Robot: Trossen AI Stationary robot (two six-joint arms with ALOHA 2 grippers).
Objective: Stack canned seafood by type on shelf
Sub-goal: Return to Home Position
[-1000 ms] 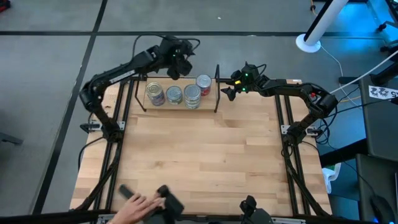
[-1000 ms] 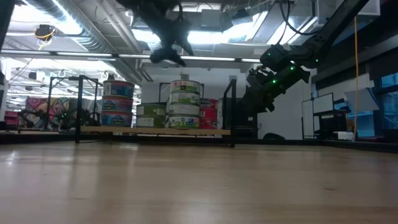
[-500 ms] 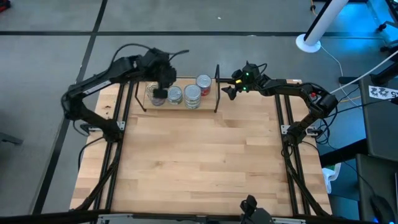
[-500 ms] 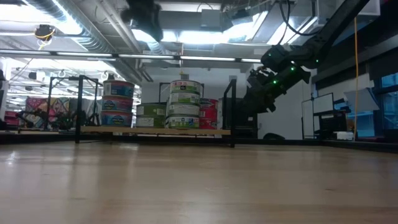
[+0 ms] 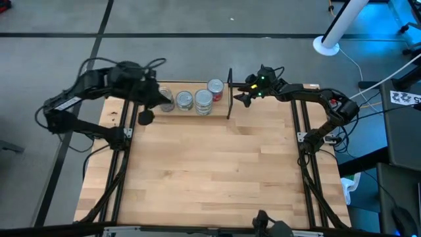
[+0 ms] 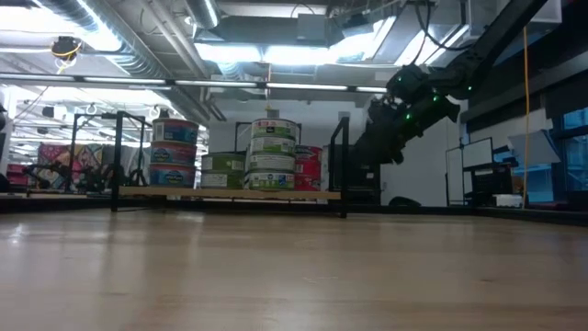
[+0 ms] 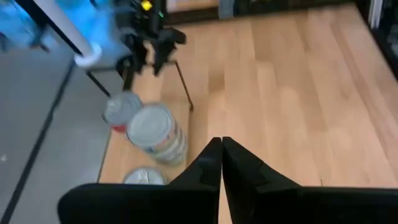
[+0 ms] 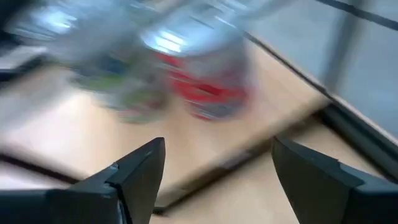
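Now the cans [image 5: 195, 99] stand stacked on the shelf [image 5: 222, 106], top middle of the high view; left gripper [image 7: 221, 144] — fingers pressed together, holding nothing — hangs upper left; right gripper [image 8: 217, 142] gapes wide, empty, beside the shelf; both should pull away slowly, not bumping stacks.

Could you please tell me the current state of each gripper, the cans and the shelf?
left gripper: shut, holding nothing, near the shelf's left end.
right gripper: open, holding nothing, at the shelf's right end.
canned seafood: upright, in four stacks on the shelf, touched by neither gripper.
shelf: standing level at the table's far edge, carrying all the stacks.
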